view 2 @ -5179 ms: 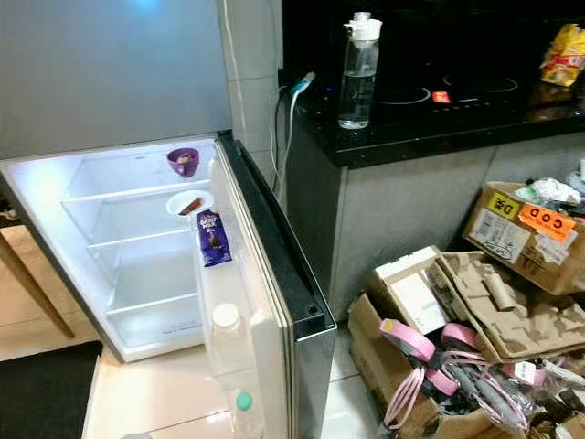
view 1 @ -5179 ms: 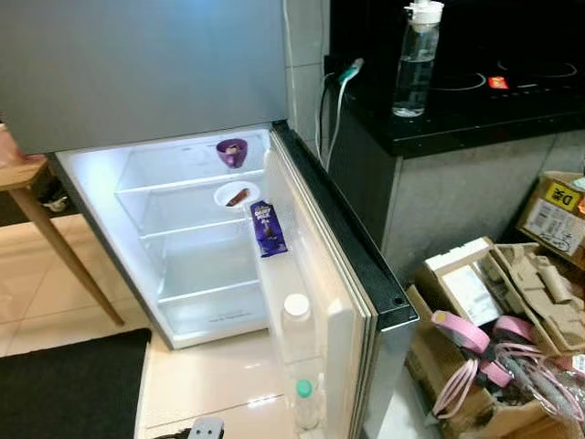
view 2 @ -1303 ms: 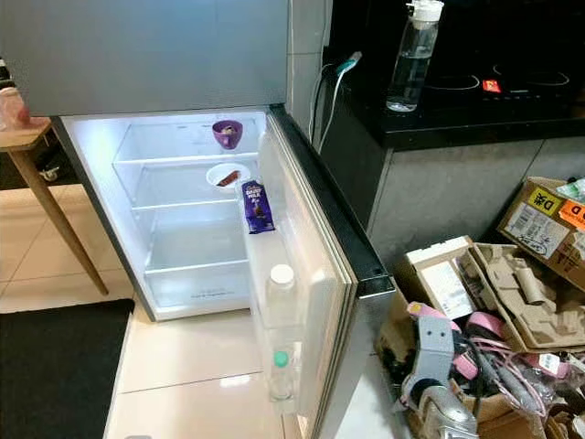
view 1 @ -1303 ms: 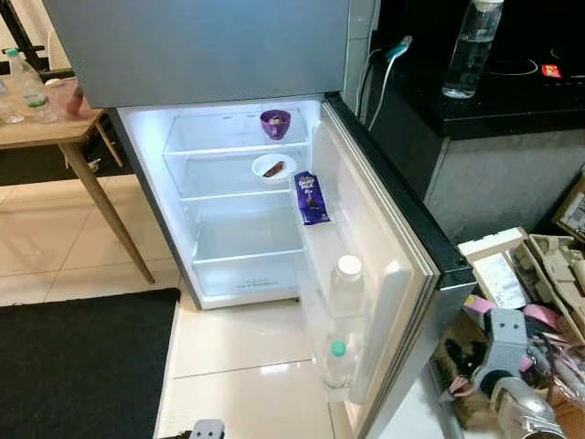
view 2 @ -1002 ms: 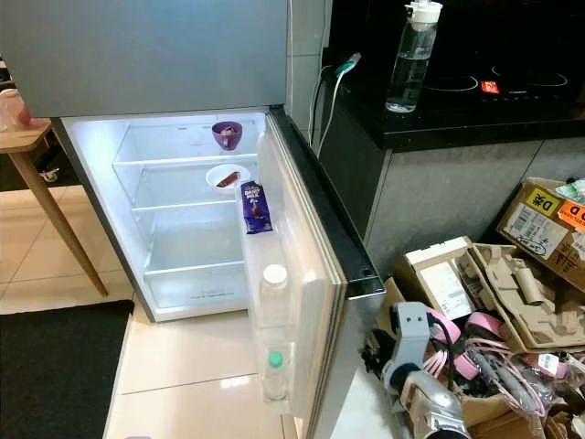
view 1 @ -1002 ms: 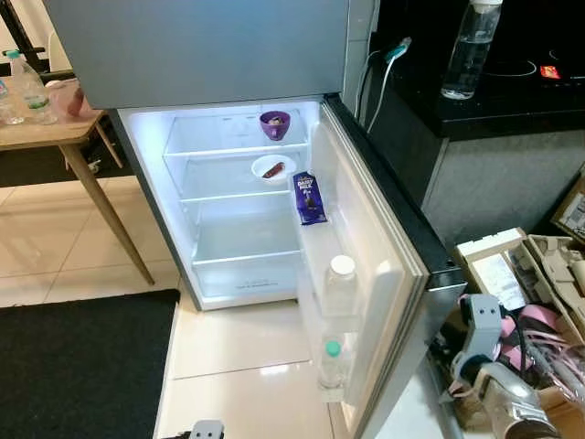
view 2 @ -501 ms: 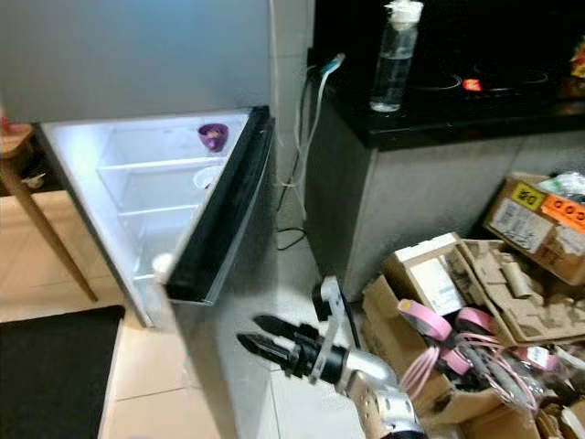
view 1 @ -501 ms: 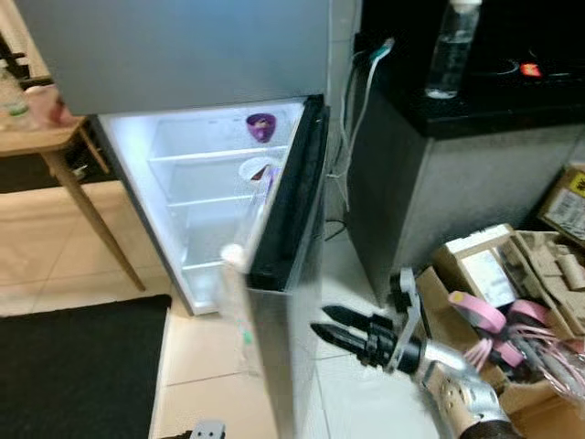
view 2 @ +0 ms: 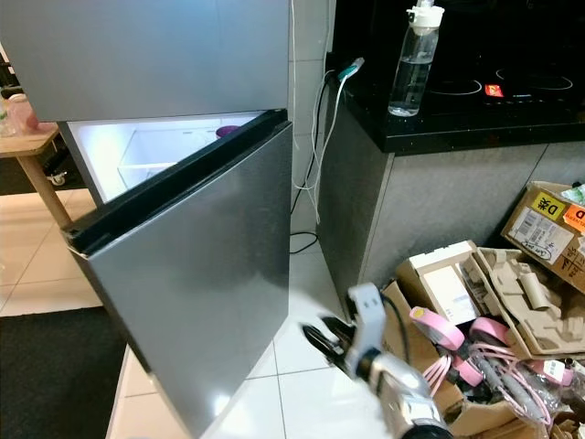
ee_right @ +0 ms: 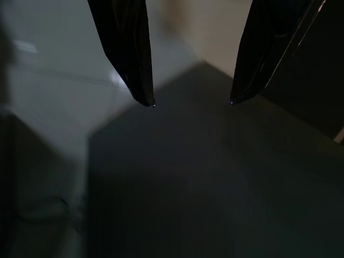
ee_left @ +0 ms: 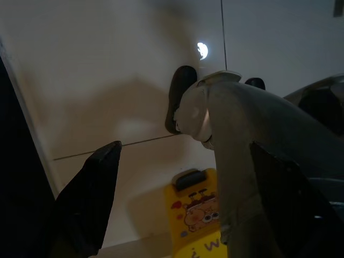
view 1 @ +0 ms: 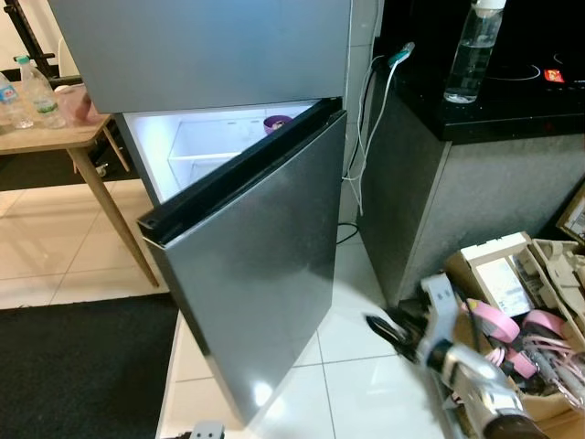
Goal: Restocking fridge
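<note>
The right tool (view 2: 322, 336) hangs low with fingers spread, gripping nothing, clear of the fridge door (view 2: 192, 274), which stands half-shut just to its left, likely so it can close.

Positions given from the jaws of the right gripper (view 2: 313, 334).
- Black mat (view 1: 82, 366): on the floor, well off to their left.
- Wooden table (view 1: 57, 135): far left and beyond, bearing 2 plastic bottles (view 1: 40, 91).
- Black counter (view 2: 457, 123): beyond and to the right; 1 clear water bottle (view 2: 410, 64) upright on it.
- Green-tipped cable (view 2: 343, 71): hangs down the counter's far left corner.
- Cardboard boxes (view 2: 547, 230): right of the jaws.
- Pink straps (view 2: 437, 331): just right.
</note>
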### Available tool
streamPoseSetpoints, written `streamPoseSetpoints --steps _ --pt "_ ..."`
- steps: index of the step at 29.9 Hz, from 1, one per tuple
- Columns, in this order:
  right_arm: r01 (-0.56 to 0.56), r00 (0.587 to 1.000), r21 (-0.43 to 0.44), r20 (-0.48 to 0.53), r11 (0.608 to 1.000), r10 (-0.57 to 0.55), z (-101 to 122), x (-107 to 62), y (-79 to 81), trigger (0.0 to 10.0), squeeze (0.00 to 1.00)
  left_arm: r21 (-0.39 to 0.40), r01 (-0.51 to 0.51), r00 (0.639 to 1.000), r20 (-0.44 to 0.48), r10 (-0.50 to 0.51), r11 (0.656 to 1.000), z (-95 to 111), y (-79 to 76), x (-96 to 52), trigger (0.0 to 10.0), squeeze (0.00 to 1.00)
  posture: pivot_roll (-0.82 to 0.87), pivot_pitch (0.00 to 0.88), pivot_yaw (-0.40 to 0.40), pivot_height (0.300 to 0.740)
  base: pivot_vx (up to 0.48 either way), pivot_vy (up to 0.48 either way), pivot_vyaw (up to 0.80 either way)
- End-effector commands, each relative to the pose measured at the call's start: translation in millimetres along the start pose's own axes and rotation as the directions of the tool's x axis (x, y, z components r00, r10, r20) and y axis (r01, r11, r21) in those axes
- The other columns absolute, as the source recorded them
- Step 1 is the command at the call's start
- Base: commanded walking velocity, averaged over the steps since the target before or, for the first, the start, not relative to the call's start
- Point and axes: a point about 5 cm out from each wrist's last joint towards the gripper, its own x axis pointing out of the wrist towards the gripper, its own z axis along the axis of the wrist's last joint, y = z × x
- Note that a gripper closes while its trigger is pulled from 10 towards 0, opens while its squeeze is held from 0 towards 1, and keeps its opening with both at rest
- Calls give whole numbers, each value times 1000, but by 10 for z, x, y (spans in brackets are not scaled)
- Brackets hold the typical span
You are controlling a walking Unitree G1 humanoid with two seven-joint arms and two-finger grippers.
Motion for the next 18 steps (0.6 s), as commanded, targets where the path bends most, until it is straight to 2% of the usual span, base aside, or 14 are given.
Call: streamPoseSetpoints --steps 1,2,5,6,7,8,10,11,13,14,16,18 --pt "53 997 17 -65 998 -52 -156 -41 -22 10000 0 4 5 999 -38 -4 1000 -96 -27 1 10000 0 -62 0 -11 740 0 0 731" --pt "53 997 17 -65 998 -52 -156 -41 -22 10000 0 4 5 999 -38 -4 1000 -96 -27 1 10000 0 -62 0 -11 740 0 0 731" --pt "202 954 55 -237 978 -183 -589 -273 -132 10000 0 7 3 999 -36 -3 1000 -88 -29 3 10000 0 -61 0 -12 740 0 0 721" --pt "202 954 55 -237 978 -183 -589 -273 -132 10000 0 7 3 999 -36 -3 1000 -88 -29 3 10000 0 -61 0 -12 740 0 0 719" --pt "259 922 48 -309 965 -232 -758 -385 -161 10000 0 9 3 999 -36 -3 1000 -85 -32 5 10000 0 -62 0 -12 740 0 0 719" --pt "259 922 48 -309 965 -232 -758 -385 -161 10000 0 9 3 999 -36 -3 1000 -85 -32 5 10000 0 -62 0 -12 740 0 0 719" --pt "339 853 15 -426 941 -300 -1050 -608 -180 10000 0 10 3 999 -33 -2 1000 -75 -36 8 10000 0 -56 0 -12 740 0 0 719" --pt "339 853 15 -426 941 -300 -1050 -608 -180 10000 0 10 3 999 -33 -2 1000 -75 -36 8 10000 0 -56 0 -12 740 0 0 719" --pt "386 804 -2 -491 923 -337 -1234 -763 -169 10000 0 13 3 1000 -31 -2 1000 -66 -36 9 10000 0 -58 0 -9 740 0 0 719" --pt "386 804 -2 -491 923 -337 -1234 -763 -169 10000 0 13 3 1000 -31 -2 1000 -66 -36 9 10000 0 -58 0 -9 740 0 0 719" --pt "427 764 -1 -535 904 -361 -1382 -892 -142 10000 0 19 1 1000 -30 -1 1000 -56 -32 9 10000 0 -60 0 -4 740 0 0 719" --pt "440 750 2 -551 898 -366 -1440 -943 -124 10000 0 21 1 1000 -30 0 1000 -50 -29 8 10000 0 -62 0 -1 740 0 0 719"
